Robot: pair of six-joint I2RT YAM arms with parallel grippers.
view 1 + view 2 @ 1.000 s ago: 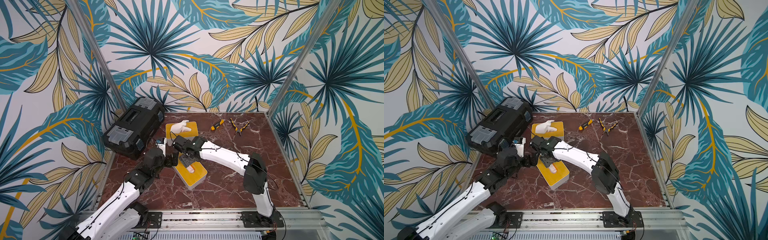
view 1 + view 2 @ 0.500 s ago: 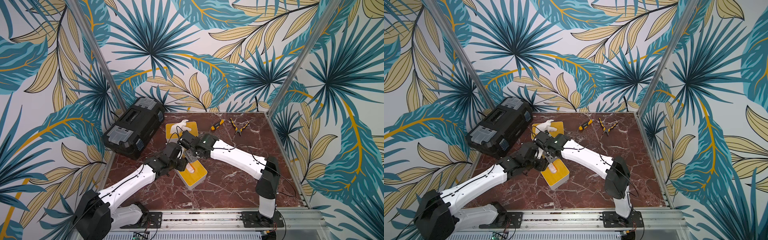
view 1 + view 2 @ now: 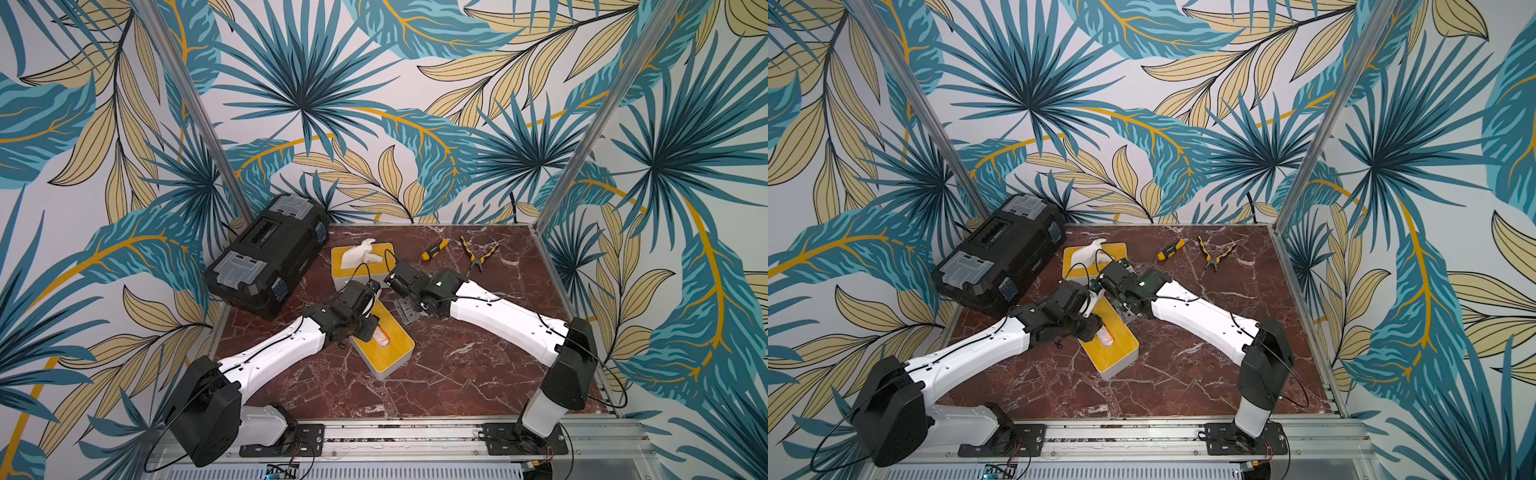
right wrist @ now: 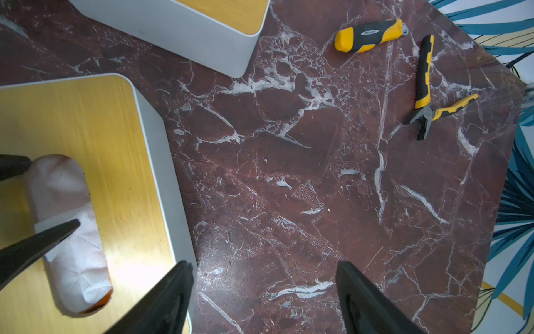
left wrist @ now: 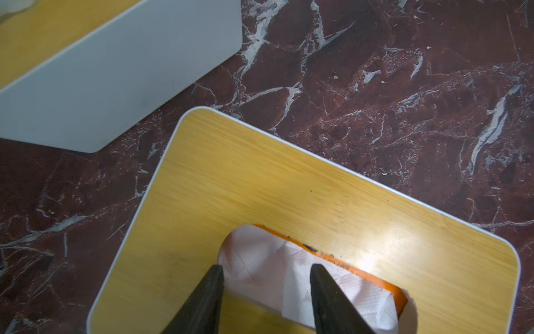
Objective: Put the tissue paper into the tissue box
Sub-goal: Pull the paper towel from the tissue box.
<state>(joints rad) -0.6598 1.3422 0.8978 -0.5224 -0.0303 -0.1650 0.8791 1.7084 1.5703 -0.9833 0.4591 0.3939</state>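
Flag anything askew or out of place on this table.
The near tissue box sits diagonal to the table edges. A crumpled tissue sticks up from the slot of the far tissue box. The black toolbox sits skewed in the back corner, seemingly overhanging the table edge.

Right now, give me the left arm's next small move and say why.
Probably press the left gripper straight down a little. Its fingers straddle the tissue sitting in the near tissue box's slot, and a creased fold looks level with the lid rather than below it. The right gripper hangs open beside the box's edge.
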